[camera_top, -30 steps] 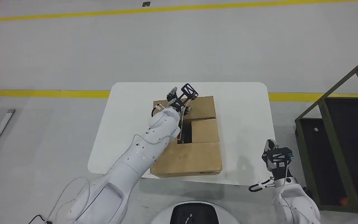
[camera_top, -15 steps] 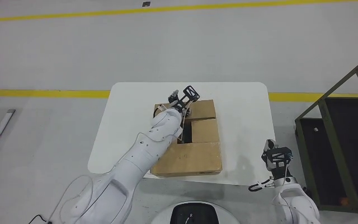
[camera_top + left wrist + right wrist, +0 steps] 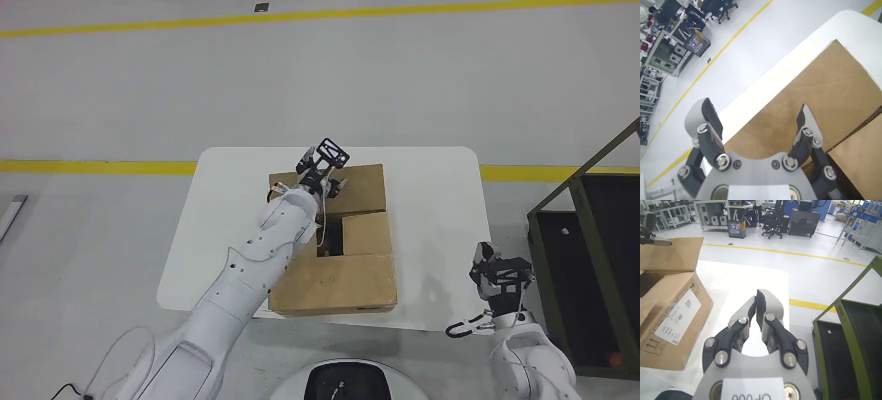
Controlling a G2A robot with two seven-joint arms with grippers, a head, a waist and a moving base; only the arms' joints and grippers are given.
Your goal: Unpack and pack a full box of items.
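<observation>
While left fingers [image 3: 712, 118] gape above box flap [image 3: 829, 91] | right fingers [image 3: 761, 306] together | green rack [image 3: 859, 321] nearby

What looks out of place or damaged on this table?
Nothing spilled or damaged. The cardboard box sits square on the white table; only its far flap stands raised, with the open left gripper by it.

The box [image 3: 340, 285] is matt brown cardboard, corrugated at its cut edges, bearing a smooth white paper label [image 3: 677, 317]. The surface [image 3: 230, 210] is smooth white with a faint sheen. The left pincer [image 3: 754, 106] and the right pincer [image 3: 756, 295] are satin grey metal with ribbed matt black pads [image 3: 712, 117].
</observation>
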